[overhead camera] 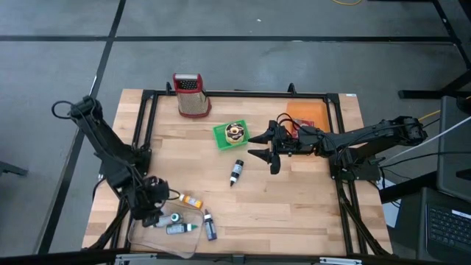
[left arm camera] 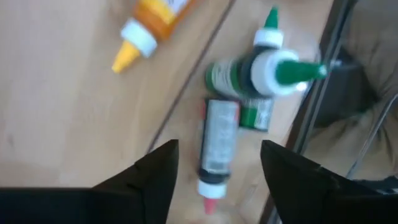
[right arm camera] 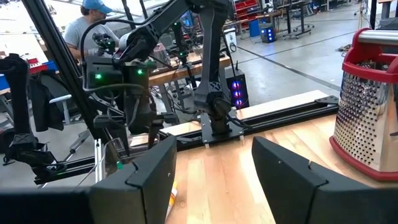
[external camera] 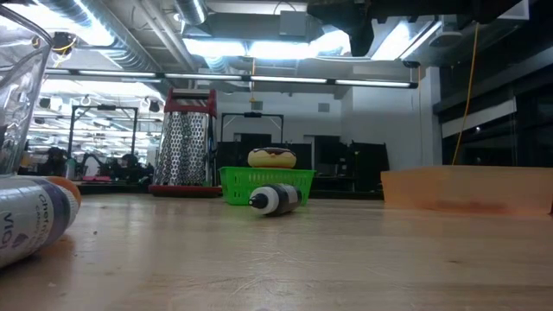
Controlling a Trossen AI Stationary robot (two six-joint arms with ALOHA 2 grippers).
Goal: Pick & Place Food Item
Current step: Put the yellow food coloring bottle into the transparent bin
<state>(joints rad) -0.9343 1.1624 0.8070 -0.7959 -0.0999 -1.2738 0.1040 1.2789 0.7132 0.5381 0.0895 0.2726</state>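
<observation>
Left hand (overhead camera: 152, 208) low at the near-left corner of the surface (overhead camera: 294, 199), over a clear tray (overhead camera: 140, 239). Fingers spread wide, nothing between them. In the left wrist view a dark bottle with a red tip (left arm camera: 216, 149) lies in line with the gap between the fingers, its long axis running away from the hand, red tip toward it. Two green-capped bottles (left arm camera: 264, 71) lie just past it, touching or nearly so; an orange bottle (left arm camera: 152, 22) lies apart on bare wood.

Right hand (overhead camera: 266, 146) hovers mid-surface, right of centre, fingers wide apart and empty, pointing toward the left arm's side.

The food item, as I read it, is the doughnut (overhead camera: 235, 132) sitting in a green basket (overhead camera: 221, 138) toward the far side. It lies just off the right hand's fingertips, slightly farther back and to the left. The left hand is well apart from it, across the surface.

Judgement: right arm is the nearer by far; a short reach forward and down onto the basket would do. A dark bottle (overhead camera: 236, 171) lies near the right hand on the near side, its axis roughly front to back. Grater (overhead camera: 190, 94) stands at the far edge, out of the way. An orange tray (overhead camera: 303, 114) lies behind the right arm.
</observation>
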